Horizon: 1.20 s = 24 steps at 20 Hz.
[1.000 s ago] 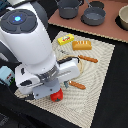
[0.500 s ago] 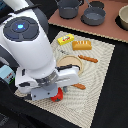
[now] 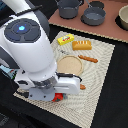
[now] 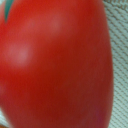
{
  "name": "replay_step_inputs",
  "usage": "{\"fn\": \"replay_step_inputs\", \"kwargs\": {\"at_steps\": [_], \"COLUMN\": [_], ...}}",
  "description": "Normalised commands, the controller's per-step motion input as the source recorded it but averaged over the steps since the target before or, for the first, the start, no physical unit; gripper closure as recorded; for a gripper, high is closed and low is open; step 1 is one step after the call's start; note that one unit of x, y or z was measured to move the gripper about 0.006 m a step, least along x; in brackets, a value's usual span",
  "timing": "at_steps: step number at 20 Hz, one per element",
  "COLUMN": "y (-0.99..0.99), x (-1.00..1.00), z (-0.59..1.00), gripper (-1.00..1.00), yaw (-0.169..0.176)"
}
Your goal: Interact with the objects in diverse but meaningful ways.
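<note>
1 tomato (image 3: 58,97) shows as a red patch at the lower middle of the exterior view, mostly hidden under the robot arm (image 3: 30,52); the wrist view is filled by that 1 tomato (image 4: 55,65). 1 bread loaf (image 3: 82,45) and 1 yellow butter packet (image 3: 65,39) lie in the upper middle. 1 round plate (image 3: 69,65) sits at the centre. 1 orange-handled utensil (image 3: 89,59) lies just right of the plate. 1 woven mat (image 3: 102,75) carries them. 2 dark pots (image 3: 93,16) stand along the top, with 1 pale bowl (image 3: 123,17) at the upper right edge.
</note>
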Motion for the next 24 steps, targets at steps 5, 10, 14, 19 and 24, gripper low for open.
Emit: {"fn": "replay_step_inputs", "kwargs": {"at_steps": [5,10,14,19,24], "y": [0.00,0.14,0.58,0.74,0.74], "x": [0.18,0.33,0.56,0.29,0.23], "z": [-0.18,0.35,0.99,0.87,0.71], "gripper": [1.00,1.00,1.00,1.00,1.00], "yaw": [-0.005,0.010,0.027,0.079,0.099]}}
